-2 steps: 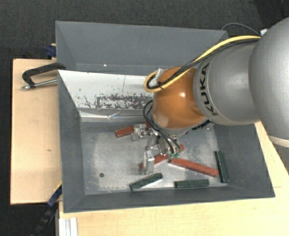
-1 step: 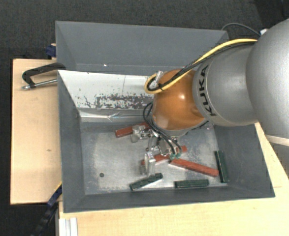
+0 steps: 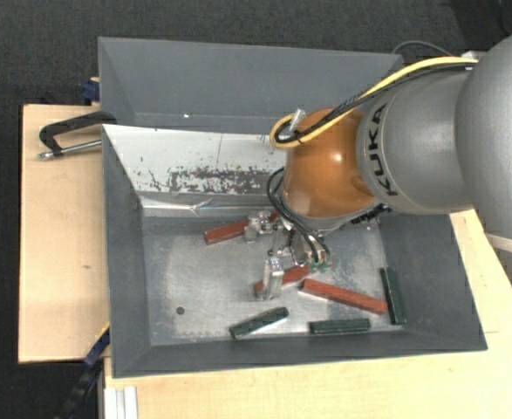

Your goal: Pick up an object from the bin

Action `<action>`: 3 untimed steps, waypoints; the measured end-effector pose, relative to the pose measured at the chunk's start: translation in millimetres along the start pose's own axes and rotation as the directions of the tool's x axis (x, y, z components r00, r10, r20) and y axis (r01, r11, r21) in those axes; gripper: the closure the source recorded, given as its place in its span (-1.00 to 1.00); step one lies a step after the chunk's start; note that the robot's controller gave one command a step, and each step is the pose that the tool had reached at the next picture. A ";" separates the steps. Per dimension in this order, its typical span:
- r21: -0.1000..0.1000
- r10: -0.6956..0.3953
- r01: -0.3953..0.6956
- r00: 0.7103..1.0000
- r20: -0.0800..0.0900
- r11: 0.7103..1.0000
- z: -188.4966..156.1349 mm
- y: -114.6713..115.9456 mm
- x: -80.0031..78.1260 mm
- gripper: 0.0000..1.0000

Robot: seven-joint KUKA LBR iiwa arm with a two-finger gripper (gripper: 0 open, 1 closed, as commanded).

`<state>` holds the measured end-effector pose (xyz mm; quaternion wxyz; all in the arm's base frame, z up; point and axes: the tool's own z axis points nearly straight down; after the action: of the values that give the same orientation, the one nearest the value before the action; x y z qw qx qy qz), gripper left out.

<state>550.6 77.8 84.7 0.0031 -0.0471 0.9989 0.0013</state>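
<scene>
Camera view: end effector (image 3: 284,263) over short flat red bar (image 3: 292,275).

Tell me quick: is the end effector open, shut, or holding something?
End effector: cannot be told; it is down in the bin, right at a short red bar near the middle.

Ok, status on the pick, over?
Gripper low, mid bin, at small red piece. Long red bar close beside. Dark green bars along front.

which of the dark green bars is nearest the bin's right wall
The right bar, running up-down at the floor's right edge; the left bar and middle bar lie crosswise farther left.
</scene>
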 end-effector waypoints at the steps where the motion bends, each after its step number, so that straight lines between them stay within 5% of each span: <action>1: 0.001 0.010 -0.010 1.000 -0.005 1.000 -3.6 -50.0 22.6 -1.00; 2: 0.001 -0.035 0.035 0.999 -0.006 0.999 13.5 -100.5 30.5 1.00; 3: 0.001 -0.034 0.034 0.999 -0.006 0.999 13.4 -100.5 30.5 1.00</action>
<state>529.8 -25.1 70.9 0.0002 -0.0643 0.9979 0.0005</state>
